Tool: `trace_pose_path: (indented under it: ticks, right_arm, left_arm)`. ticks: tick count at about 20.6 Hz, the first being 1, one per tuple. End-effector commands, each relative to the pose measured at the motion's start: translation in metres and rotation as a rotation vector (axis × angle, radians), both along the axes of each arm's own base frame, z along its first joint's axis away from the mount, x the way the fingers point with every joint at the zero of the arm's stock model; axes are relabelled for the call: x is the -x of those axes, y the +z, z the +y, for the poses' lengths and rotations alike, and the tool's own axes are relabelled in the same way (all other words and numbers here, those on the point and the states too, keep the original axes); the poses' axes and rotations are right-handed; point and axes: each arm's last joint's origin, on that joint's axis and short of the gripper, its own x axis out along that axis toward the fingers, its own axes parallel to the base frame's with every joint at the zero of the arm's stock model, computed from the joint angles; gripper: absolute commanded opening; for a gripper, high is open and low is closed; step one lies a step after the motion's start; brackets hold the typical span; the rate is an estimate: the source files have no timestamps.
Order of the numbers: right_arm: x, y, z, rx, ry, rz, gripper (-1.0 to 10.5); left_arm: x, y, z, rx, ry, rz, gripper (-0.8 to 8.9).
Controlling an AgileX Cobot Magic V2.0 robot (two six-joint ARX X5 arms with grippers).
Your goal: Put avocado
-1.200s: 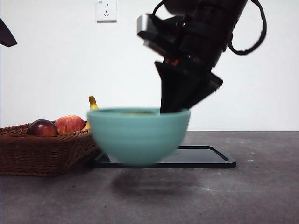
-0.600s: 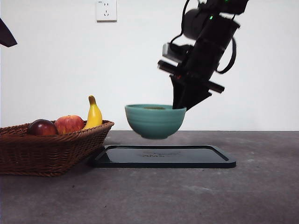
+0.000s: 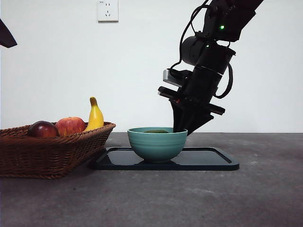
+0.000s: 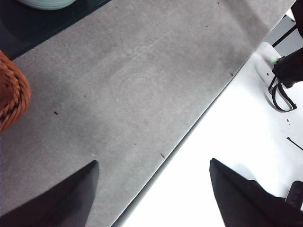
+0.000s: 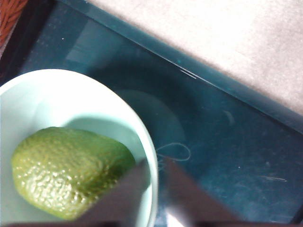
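Jaws of the right gripper (image 3: 182,127) pinch the rim of the bowl (image 3: 157,144), one jaw inside and one outside, as the right wrist view shows. That bowl sits on the tray (image 3: 208,161), which lies flat on the surface (image 3: 189,198). Inside the bowl lies the avocado (image 5: 68,170), just beside the inner jaw; from the front only its top (image 3: 156,131) peeks over the rim. Beside the tray stands the basket (image 3: 47,153) with a dark red fruit (image 3: 43,129), an apple (image 3: 70,126) and a banana (image 3: 95,116). Well away, the left gripper (image 4: 154,189) hangs over bare surface near its edge, jaws wide apart and holding nothing. By my judgement the job is nearly done: avocado in bowl, bowl down on tray. Left to do seems only letting go of the rim and lifting clear.
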Motion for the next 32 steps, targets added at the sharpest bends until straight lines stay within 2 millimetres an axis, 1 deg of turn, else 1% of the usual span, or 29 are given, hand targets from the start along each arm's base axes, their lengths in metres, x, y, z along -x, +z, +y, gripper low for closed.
trace_pose_path:
  ticks: [1,3,4,6,7,9,11,12,14,15,17,20,22,24,26,28,32]
  right_arm:
    - [-0.004,-0.002,0.003,-0.009,-0.026,0.015,2.2]
    - [0.0,0.012,0.001,0.002,-0.04,-0.019,2.4]
    - [0.003,0.025,-0.001,0.009,-0.051,-0.057,2.7]
    - [0.016,0.061,-0.008,-0.013,-0.054,-0.12,2.8]
    - [0.027,0.082,-0.013,-0.028,-0.039,-0.153,2.8]
    - [0.057,0.129,-0.022,-0.076,-0.009,-0.23,2.8]
    - [0.095,0.171,-0.031,-0.118,0.017,-0.3,2.8]
    - [0.117,0.188,-0.035,-0.131,0.035,-0.322,2.8]
    - [0.151,0.203,-0.042,-0.149,0.068,-0.346,2.8]
    - [0.164,0.205,-0.045,-0.157,0.081,-0.356,2.8]
    - [0.192,0.2,-0.052,-0.168,0.112,-0.364,2.8]
    - [0.233,0.182,-0.062,-0.183,0.176,-0.357,2.8]
    - [0.254,0.167,-0.066,-0.2,0.232,-0.328,2.8]
    - [0.27,0.152,-0.068,-0.215,0.263,-0.28,2.8]
    - [0.28,0.138,-0.068,-0.211,0.294,-0.249,2.8]
    - [0.284,0.129,-0.067,-0.201,0.314,-0.224,2.8]
    - [0.284,0.128,-0.065,-0.205,0.324,-0.225,2.8]
  left_arm:
    - [-0.001,0.002,-0.002,0.004,-0.017,-0.011,3.73]
    - [-0.001,0.001,-0.001,0.003,-0.017,-0.011,3.73]
    - [-0.001,0.001,-0.001,0.003,-0.017,-0.011,3.73]
    - [-0.001,0.002,-0.002,0.004,-0.017,-0.011,3.73]
    - [-0.001,0.002,-0.002,0.004,-0.017,-0.012,3.73]
    - [-0.001,0.002,-0.002,0.004,-0.017,-0.012,3.73]
    - [-0.001,0.002,-0.002,0.004,-0.017,-0.012,3.73]
    - [-0.001,0.002,-0.002,0.004,-0.017,-0.012,3.73]
    - [-0.001,0.002,-0.002,0.004,-0.017,-0.012,3.73]
    - [-0.001,0.002,-0.002,0.004,-0.017,-0.012,3.73]
    - [-0.001,0.002,-0.002,0.004,-0.017,-0.012,3.73]
    - [-0.001,0.002,-0.002,0.004,-0.017,-0.012,3.73]
    - [-0.001,0.002,-0.002,0.004,-0.017,-0.012,3.73]
    - [-0.001,0.002,-0.002,0.004,-0.017,-0.012,3.73]
    - [-0.001,0.002,-0.002,0.004,-0.017,-0.011,3.73]
    - [-0.001,0.002,-0.002,0.004,-0.017,-0.011,3.73]
    - [-0.001,0.002,-0.002,0.004,-0.017,-0.011,3.73]
